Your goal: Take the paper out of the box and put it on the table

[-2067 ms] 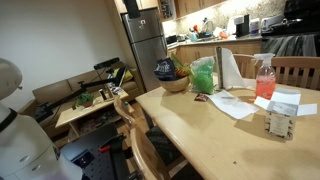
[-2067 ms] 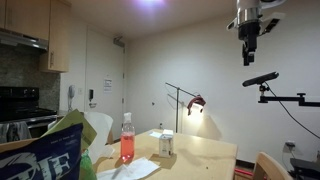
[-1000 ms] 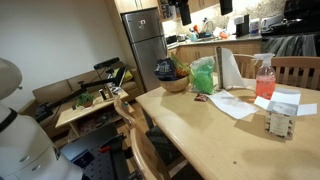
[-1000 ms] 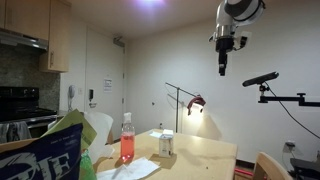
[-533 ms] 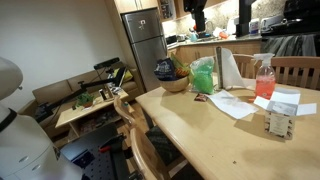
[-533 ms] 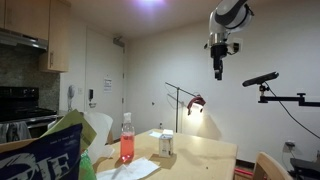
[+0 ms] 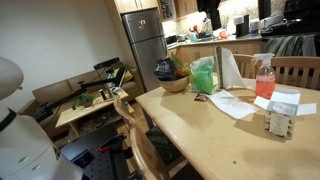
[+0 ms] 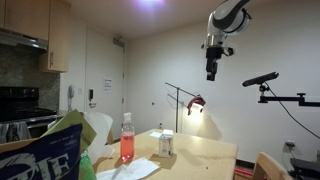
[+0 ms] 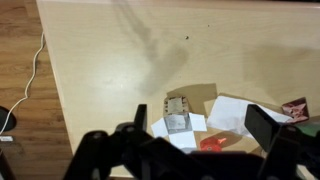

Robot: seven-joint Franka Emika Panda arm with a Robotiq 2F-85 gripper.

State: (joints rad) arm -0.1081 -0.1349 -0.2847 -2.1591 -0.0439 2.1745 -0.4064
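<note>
My gripper (image 8: pixel 211 72) hangs high above the table (image 7: pixel 215 140), open and empty; it barely shows at the top edge of an exterior view (image 7: pixel 212 8). In the wrist view its two dark fingers (image 9: pixel 140 118) stand wide apart, far above the tabletop (image 9: pixel 110 60). The low white box (image 9: pixel 179 126) sits below with its flaps spread; I cannot tell what is inside. It also shows in an exterior view (image 7: pixel 287 100). A white paper sheet (image 9: pixel 235 112) lies flat on the table beside the box (image 7: pixel 232 103).
The box has a patterned side, also in the wrist view (image 9: pixel 178 104). A red spray bottle (image 7: pixel 264 78) (image 8: pixel 126 140), paper towel roll (image 7: pixel 230 68), green bag (image 7: pixel 203 75) and bowl (image 7: pixel 175 82) stand along one side. A chair (image 7: pixel 140 140) stands at the table's edge.
The arm has swung sideways high above the table and the gripper has come a little lower. Nothing on the table has moved.
</note>
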